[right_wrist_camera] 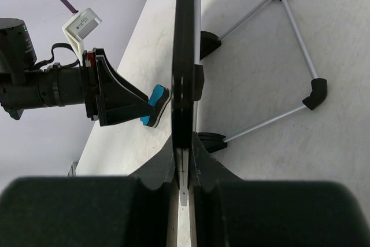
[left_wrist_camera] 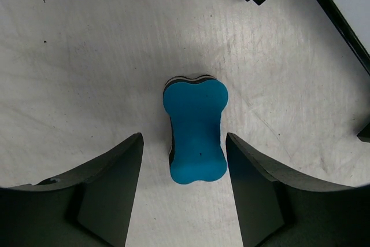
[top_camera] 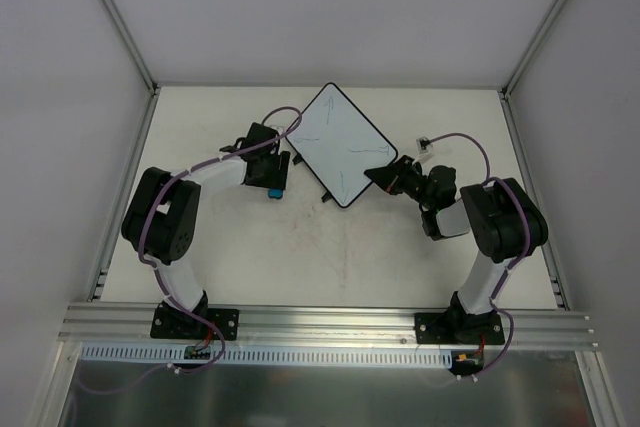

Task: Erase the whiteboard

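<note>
Straddling bone-shaped matte blue eraser (left_wrist_camera: 195, 128) at centre frame, left gripper (left_wrist_camera: 184, 146) spread, not touching; right gripper (right_wrist_camera: 184, 169) pinches thin black-rimmed whiteboard (right_wrist_camera: 185, 56).

From the right wrist we see the whiteboard (right_wrist_camera: 185, 56) only edge-on, so its face is hidden and its far end runs off the top. The right gripper (right_wrist_camera: 185, 157) clamped on its near edge is a dark blur. From above, the whiteboard's pen lines are too faint for us to read. Beside the whiteboard, the left gripper (left_wrist_camera: 184, 140) has its body cut by the left edge.
</note>
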### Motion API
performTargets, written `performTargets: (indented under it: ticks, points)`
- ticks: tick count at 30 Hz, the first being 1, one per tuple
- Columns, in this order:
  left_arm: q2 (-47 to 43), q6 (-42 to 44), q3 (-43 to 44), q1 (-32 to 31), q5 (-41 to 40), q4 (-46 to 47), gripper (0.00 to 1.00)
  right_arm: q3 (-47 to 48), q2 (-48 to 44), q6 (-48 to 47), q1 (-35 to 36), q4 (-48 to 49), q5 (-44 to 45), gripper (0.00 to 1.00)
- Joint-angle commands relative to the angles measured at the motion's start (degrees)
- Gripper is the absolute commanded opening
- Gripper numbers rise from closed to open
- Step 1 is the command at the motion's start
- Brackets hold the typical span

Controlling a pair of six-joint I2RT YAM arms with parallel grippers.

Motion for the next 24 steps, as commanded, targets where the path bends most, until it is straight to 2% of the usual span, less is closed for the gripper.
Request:
performTargets:
  ticks: [1, 6, 13, 14, 17, 18, 24]
  points:
    - [0.1, 1.6, 2.1, -1.2, -3.1, -1.5, 0.6, 1.6, 1.3, -1.4, 0.4, 8.0, -0.3, 0.0]
    - [0.9, 2.1, 2.8, -1.9, -4.0, -2.0, 0.56, 1.6, 1.3, -1.3, 0.3, 8.0, -0.3, 0.0]
    - [2.3, 2.4, 4.3, -2.2, -4.6, -2.5, 0.39, 1.6, 1.1, -1.3, 0.4, 8.1, -0.3, 0.0]
    - [2.5, 2.5, 4.4, -2.3, -4.6, -2.6, 0.34, 1.5, 1.0, -1.3, 0.4, 8.0, -0.3, 0.0]
    - [2.1, 2.3, 4.6, -2.4, -5.1, -2.6, 0.27, 1.6, 1.0, -1.3, 0.4, 8.0, -0.4, 0.0]
    - [1.8, 2.2, 4.6, -2.5, -5.2, -2.6, 0.22, 1.6, 1.1, -1.2, 0.4, 8.0, -0.4, 0.0]
    - [-1.1, 1.0, 4.4, -2.5, -5.0, -2.5, 0.19, 1.6, 1.1, -1.1, 0.3, 7.9, -0.2, 0.0]
